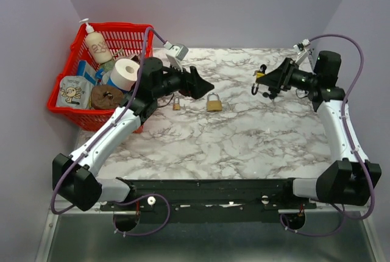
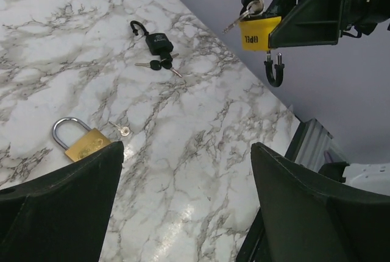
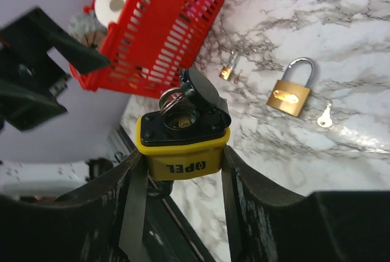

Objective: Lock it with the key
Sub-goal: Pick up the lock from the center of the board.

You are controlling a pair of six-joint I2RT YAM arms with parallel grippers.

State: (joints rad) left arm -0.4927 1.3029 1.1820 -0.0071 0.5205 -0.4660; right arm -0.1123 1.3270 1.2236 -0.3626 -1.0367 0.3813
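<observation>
My right gripper [image 3: 183,159] is shut on a yellow padlock [image 3: 183,146] marked OPEL and holds it in the air above the table's right part. It also shows in the left wrist view [image 2: 261,33] and the top view [image 1: 261,77]. A black-headed key on a ring [image 3: 198,91] sits at its black keyhole face. Its dark shackle [image 2: 274,73] hangs below, looking open. My left gripper [image 1: 206,86] is open and empty above the table, left of the brass padlock [image 1: 213,102]; its fingers [image 2: 67,195] frame bare marble.
A brass padlock [image 2: 85,143] with a loose small key [image 2: 124,130] lies mid-table. A black padlock with keys [image 2: 157,44] lies farther off. A tiny brass padlock [image 1: 176,105] lies near the red basket [image 1: 64,108], which holds several items at the back left.
</observation>
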